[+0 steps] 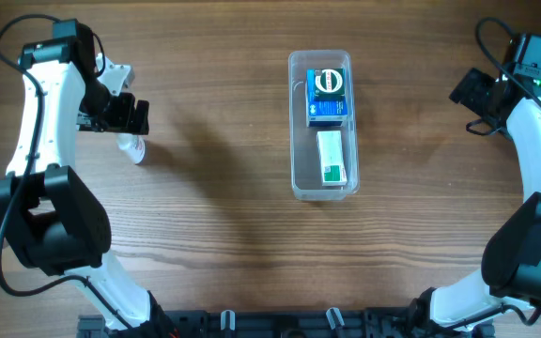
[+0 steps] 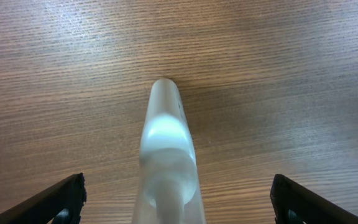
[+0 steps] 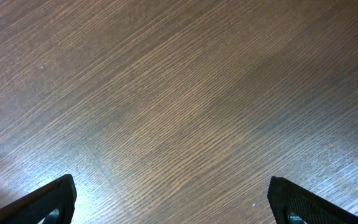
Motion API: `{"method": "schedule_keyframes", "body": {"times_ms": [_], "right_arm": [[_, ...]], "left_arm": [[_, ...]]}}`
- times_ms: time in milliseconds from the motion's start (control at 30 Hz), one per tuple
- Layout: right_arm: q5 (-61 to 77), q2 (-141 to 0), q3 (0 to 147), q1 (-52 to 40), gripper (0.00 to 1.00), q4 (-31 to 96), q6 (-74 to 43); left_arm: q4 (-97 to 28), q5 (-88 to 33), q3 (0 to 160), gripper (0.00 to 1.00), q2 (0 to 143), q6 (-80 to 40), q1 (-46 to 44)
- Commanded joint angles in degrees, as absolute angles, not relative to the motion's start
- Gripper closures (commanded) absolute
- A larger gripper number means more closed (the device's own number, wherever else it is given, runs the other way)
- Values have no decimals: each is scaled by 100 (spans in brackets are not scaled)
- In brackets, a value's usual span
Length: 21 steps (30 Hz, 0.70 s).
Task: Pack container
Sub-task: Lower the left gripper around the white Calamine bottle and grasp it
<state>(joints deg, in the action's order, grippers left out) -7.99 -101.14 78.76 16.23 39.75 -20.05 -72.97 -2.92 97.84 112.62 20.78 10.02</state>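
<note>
2 boxes [image 1: 328,96] [image 1: 332,157] lie in the container [image 1: 296,122]; left gripper [image 2: 179,199], right gripper [image 3: 173,199] gape, apparently empty.

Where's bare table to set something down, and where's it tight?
Bare wood between the spray bottle and the container, between the container and the right arm, and from it toward the arm bases. Crowded: inside the container, two boxes fill most of it.

The desk [image 1: 224,188] is brown wood, its grain running left to right. A clear container [image 1: 296,141] stands right of centre, its long side pointing away from the robot. Well apart, on the left, stands a small pale bottle [image 1: 135,148], upright and half hidden from above.
</note>
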Motion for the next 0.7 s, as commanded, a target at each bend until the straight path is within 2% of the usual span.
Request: {"method": "schedule_keyframes", "body": {"times_ms": [0, 667], "right_arm": [[-858, -10110, 7848, 1621, 0, 3962, -1966], [-860, -10110, 7848, 1621, 0, 3962, -1966]], "left_arm": [[-7188, -250, 9633, 2, 11338, 2211, 987], [-7111, -279, 9557, 6, 11410, 2163, 991]]}}
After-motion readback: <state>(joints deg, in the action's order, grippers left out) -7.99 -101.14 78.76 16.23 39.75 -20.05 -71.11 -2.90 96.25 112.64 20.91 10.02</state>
